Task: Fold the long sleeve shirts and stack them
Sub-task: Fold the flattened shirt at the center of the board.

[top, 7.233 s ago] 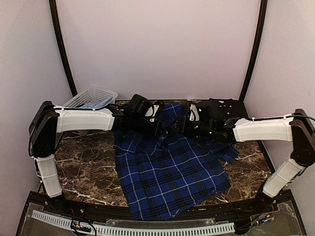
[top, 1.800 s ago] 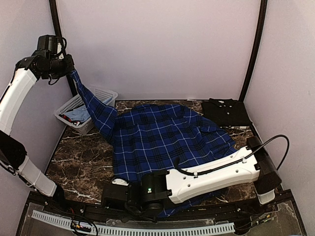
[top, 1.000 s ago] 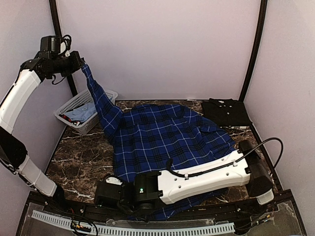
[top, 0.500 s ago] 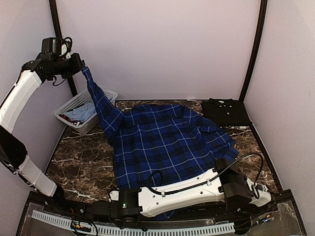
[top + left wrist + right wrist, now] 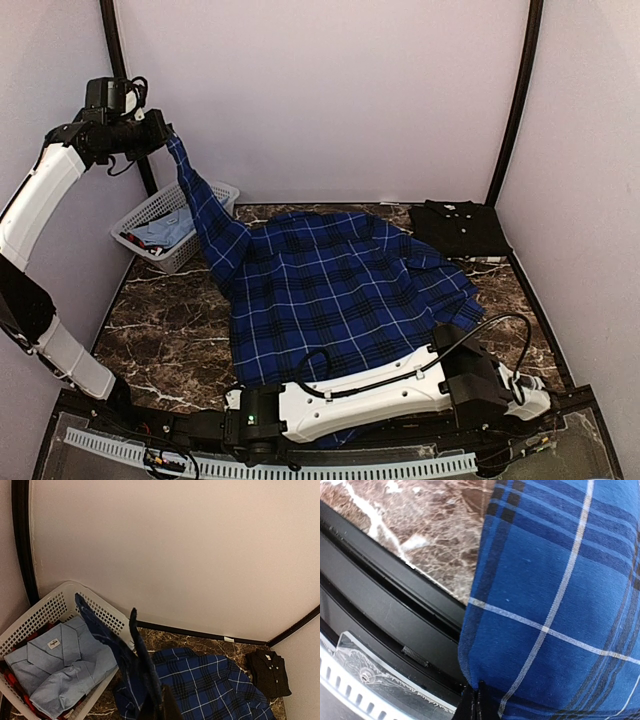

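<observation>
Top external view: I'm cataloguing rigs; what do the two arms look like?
Both have white shells with black joints. The left arm has black cables looped at its wrist; the right arm has a thin black cable along it and a green light.

Soft, even, pinkish light, moderately bright; faint diffuse shadows; overhead view bowed at edges; close wrist view sharp.

overhead looks down; all three views share the plaid shirt (image 5: 350,290)
</observation>
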Controlling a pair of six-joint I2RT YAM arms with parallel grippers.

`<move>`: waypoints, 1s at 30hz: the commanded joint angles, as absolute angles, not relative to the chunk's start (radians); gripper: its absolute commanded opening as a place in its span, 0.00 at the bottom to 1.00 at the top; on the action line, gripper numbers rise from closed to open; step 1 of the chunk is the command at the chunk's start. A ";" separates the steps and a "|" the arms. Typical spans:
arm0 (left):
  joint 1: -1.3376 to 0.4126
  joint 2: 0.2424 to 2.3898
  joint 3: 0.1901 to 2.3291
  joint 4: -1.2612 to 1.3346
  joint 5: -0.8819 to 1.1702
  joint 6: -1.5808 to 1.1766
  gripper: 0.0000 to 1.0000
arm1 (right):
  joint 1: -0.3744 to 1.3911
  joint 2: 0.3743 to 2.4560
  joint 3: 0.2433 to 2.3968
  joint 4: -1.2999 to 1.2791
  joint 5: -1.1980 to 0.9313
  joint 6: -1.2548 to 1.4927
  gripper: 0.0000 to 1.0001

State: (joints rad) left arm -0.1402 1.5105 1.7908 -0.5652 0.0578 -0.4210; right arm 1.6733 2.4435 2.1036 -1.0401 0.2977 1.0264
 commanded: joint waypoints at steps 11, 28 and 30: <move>-0.144 1.473 1.779 -0.515 0.082 -0.415 0.00 | 1.625 2.141 1.834 -0.740 0.308 0.984 0.00; -0.375 1.563 1.780 -0.299 0.014 -0.497 0.00 | 1.545 1.771 1.274 -0.524 0.303 1.066 0.00; -0.416 1.604 1.804 -0.253 0.011 -0.503 0.00 | 1.534 1.726 1.195 -0.517 0.312 1.078 0.00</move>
State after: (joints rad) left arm -0.3534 1.5406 1.7832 -0.3786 0.0360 -0.4686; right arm 1.5547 1.8233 1.3022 -0.5640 0.2886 1.0348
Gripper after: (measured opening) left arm 0.015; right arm 0.002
